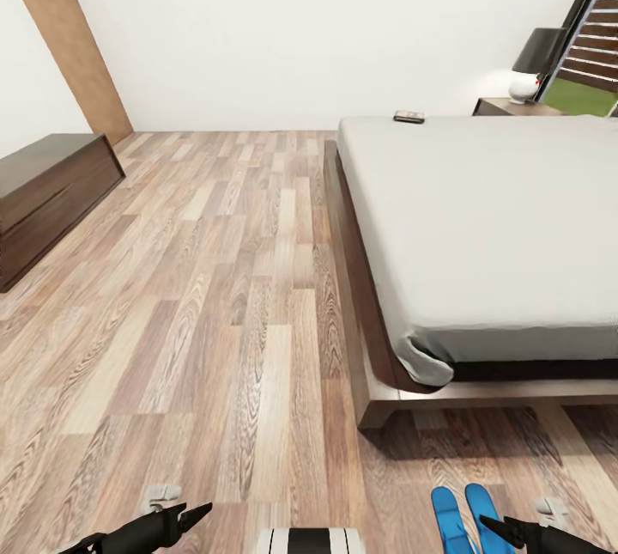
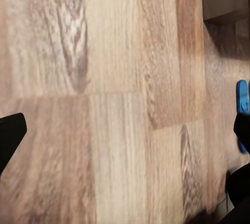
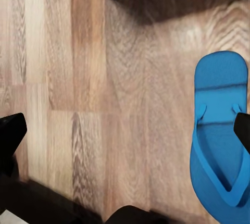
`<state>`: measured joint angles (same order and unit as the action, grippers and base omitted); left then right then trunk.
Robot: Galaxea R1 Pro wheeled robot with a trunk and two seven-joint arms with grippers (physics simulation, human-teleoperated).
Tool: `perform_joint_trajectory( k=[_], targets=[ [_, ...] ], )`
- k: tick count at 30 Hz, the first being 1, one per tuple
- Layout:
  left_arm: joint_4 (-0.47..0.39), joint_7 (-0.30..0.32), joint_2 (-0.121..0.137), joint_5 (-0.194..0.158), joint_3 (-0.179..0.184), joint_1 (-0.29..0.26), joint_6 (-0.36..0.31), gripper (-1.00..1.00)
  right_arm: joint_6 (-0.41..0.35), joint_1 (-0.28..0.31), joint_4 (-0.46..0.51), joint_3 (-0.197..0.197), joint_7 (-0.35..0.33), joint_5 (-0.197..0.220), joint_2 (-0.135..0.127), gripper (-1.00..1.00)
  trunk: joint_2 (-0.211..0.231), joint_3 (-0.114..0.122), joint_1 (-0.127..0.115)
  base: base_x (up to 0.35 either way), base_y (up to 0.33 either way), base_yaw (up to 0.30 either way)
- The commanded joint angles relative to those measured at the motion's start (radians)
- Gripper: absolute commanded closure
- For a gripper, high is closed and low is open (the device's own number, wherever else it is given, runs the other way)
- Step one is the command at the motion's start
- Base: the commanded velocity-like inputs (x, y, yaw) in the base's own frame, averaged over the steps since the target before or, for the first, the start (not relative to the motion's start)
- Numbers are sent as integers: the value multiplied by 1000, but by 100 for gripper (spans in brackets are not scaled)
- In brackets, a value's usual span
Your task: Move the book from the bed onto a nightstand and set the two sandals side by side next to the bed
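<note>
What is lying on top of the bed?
On the bed, only the book lies near its far edge, on the bare white mattress. Its cover is too small to read. Nothing else rests there.

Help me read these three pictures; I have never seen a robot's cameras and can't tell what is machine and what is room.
This is a simulated wheeled robot with two arms. The big picture comes from its head camera, looking down over a bedroom. The black tips at the bottom edge are its left end effector and right end effector; both hold nothing.

The other two pictures come from cameras on each wrist, pointing at the floor. The black shapes at their edges are the fingers.

In the room: a bed with a small book at its far edge, a nightstand with a lamp beyond it, and a low dresser on the left. Two blue sandals lie side by side on the floor near the bed's foot; the right wrist camera sees one up close.
</note>
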<state>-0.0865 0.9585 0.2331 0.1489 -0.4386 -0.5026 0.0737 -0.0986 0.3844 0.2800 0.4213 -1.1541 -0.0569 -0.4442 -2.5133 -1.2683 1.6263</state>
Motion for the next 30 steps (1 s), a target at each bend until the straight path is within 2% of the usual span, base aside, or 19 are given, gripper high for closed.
perform_joint_trajectory(
  k=[1,10,18,30],
  targets=[
    [1,2,0,11,-7,-1,8,-100,-10,0,1,8,-6,-6,1,-100,0,3,-1,0,0,0],
    [1,2,0,11,-7,-1,8,-100,-8,1,1,8,-6,-6,1,-100,2,38,-5,0,0,0],
    [1,2,0,11,-7,-1,8,-100,44,1,0,8,-6,-6,1,-100,4,69,-8,0,0,0],
    [1,2,0,11,-6,-1,8,-100,61,1,-1,8,-6,-7,1,-100,7,115,-14,0,0,0]
  ],
)
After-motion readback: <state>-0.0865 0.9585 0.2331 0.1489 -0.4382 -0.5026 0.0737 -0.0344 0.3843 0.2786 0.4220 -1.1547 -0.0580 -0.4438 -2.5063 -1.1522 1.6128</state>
